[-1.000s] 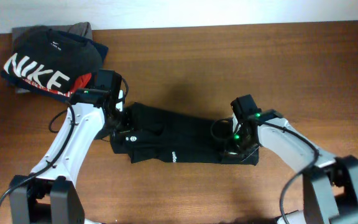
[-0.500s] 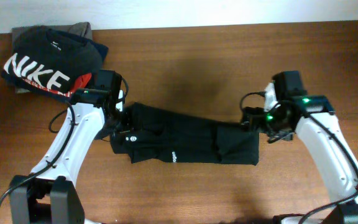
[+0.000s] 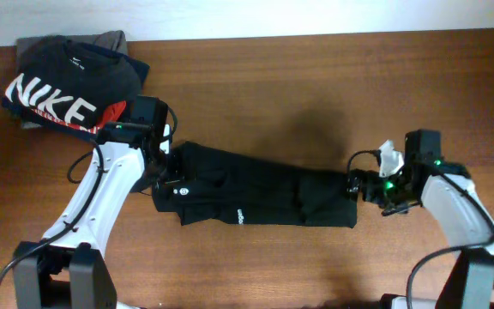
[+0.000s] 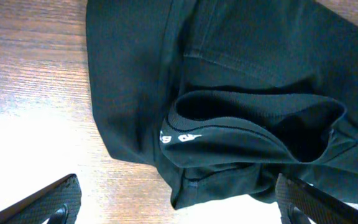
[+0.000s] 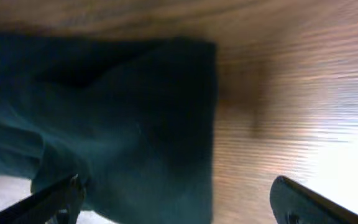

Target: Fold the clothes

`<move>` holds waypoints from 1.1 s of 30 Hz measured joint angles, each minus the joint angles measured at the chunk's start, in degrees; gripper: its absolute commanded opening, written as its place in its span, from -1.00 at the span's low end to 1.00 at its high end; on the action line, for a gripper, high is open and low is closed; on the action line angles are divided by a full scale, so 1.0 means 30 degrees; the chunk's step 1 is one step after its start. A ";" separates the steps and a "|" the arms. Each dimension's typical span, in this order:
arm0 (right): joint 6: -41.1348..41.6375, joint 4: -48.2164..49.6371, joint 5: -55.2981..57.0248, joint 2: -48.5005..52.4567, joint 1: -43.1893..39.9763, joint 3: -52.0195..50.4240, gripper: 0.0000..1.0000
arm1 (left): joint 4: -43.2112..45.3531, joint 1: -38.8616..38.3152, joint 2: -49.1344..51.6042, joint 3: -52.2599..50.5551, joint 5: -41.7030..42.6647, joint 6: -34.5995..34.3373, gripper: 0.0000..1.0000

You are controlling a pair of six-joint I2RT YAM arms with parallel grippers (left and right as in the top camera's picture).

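Right gripper (image 3: 355, 185): since one second ago it has moved from above the right part of the clothes (image 3: 256, 197) out to the right, and now I see it just beside the right edge of the cloth.
Right jaws: released and spread wide, grasping nothing; in the right wrist view the fingers (image 5: 303, 200) stand over the cloth edge and the bare wood.
Left gripper (image 3: 163, 172): same place as before, over the left end of the cloth.
Left jaws: released, wide apart, nothing between them.
Clothes: black top, lying flat as a long band from left to right in the middle of the table (image 3: 316, 86).
Collar (image 4: 253, 124): at the left end, standing open as a loop.
Neck tag (image 3: 178, 191): small, white, round, near the left end.
Logo print (image 3: 240, 215): tiny, white, near the near edge of the band.
NIKE T-shirt (image 3: 67, 77): on a pile at the far left corner, apart from the band.
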 measured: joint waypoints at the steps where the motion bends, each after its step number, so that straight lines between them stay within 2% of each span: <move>1: -0.0029 0.0444 -0.0423 0.0131 0.0000 -0.0350 0.85 | 0.0007 0.0000 0.0000 0.0000 -0.0007 0.0000 0.98; 4: -0.0109 0.1851 -0.1683 0.0634 0.0000 -0.1282 0.76 | 0.0000 0.0000 0.0000 0.0000 -0.0007 0.0000 0.98; 7: -0.0204 0.2630 -0.2616 0.1239 0.0000 -0.1778 0.55 | 0.0000 0.0000 0.0000 0.0000 -0.0007 0.0000 0.98; 10: -0.0226 0.2922 -0.3060 0.1610 0.0000 -0.1792 0.03 | 0.0000 0.0000 0.0000 0.0000 0.0000 0.0000 0.98; 13: -0.0284 0.2936 -0.3111 0.2084 0.0000 -0.1829 -0.30 | 0.0007 0.0000 0.0000 0.0000 -0.0007 0.0000 0.98; 16: -0.0291 0.3060 -0.3162 0.2157 0.0000 -0.1887 -0.84 | 0.0007 0.0000 0.0000 0.0000 -0.0007 0.0000 0.98; 21: 0.0364 0.2674 -0.3155 0.2157 -0.0036 -0.1719 -0.92 | 0.0007 0.0000 0.0000 0.0000 -0.0007 0.0000 0.98; 25: 0.0561 0.0313 -0.2725 0.2149 -0.0036 -0.0386 -0.92 | 0.0007 0.0000 0.0000 0.0000 -0.0007 0.0000 0.98; 29: 0.0648 -0.2135 -0.1166 0.1661 0.0160 0.1676 -0.92 | 0.0007 0.0000 0.0000 0.0000 -0.0007 0.0000 0.98; 33: 0.1180 -0.3060 0.1013 0.0474 0.0925 0.2754 -0.92 | 0.0007 0.0000 0.0000 0.0000 -0.0007 0.0000 0.98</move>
